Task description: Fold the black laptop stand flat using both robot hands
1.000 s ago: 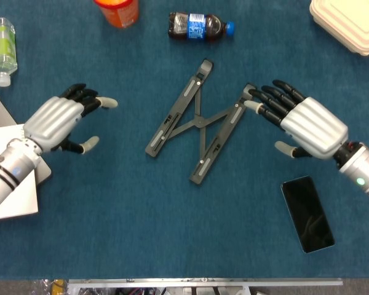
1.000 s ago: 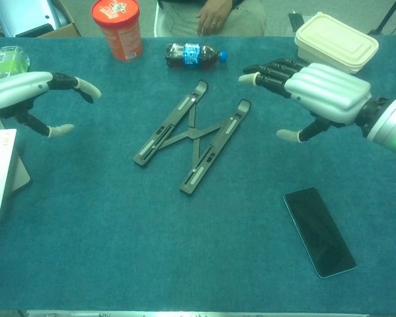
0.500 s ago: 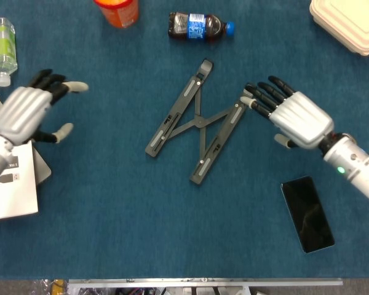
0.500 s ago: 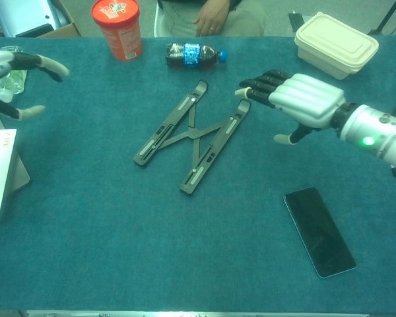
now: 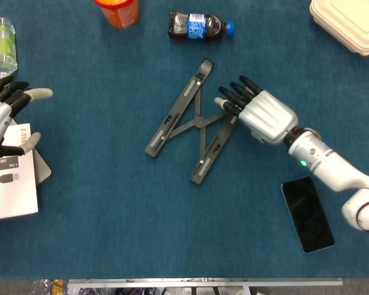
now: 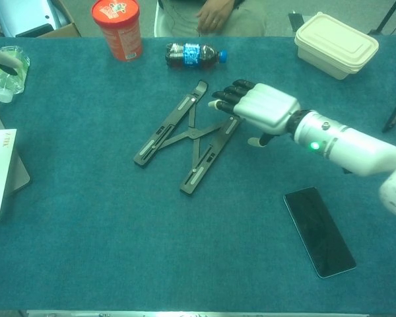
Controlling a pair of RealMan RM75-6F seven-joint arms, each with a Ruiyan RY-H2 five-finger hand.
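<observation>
Since a second ago the right hand [image 5: 265, 115] has slid in from the 3 o'clock side and now lies over the upper end of the right bar of the laptop stand [image 5: 190, 120], fingers spread and stretched toward 10 o'clock, holding nothing that I can see; whether the fingertips press the bar cannot be told. Over the same second the left hand [image 5: 1, 118] has drawn back to the far 9 o'clock edge, fingers apart and empty, and the chest view shows barely a fingertip of it.

One black laptop stand lies unfolded at the middle of the counter [image 5: 111, 215], its two long bars joined by crossed links, unmoved. That counter is covered in dark teal cloth. At 12 o'clock sit one cola bottle [image 5: 198, 26] on its side and one orange tub [image 6: 116, 28]. One clear bottle [image 5: 0, 44] lies at 10 o'clock, one cream lunch box [image 6: 336, 43] at 1 o'clock, and one black phone [image 5: 307, 212] at 4 o'clock. One white product box rests at 9 o'clock. Beyond the far edge, one seated person [image 6: 211, 14] is partly visible.
</observation>
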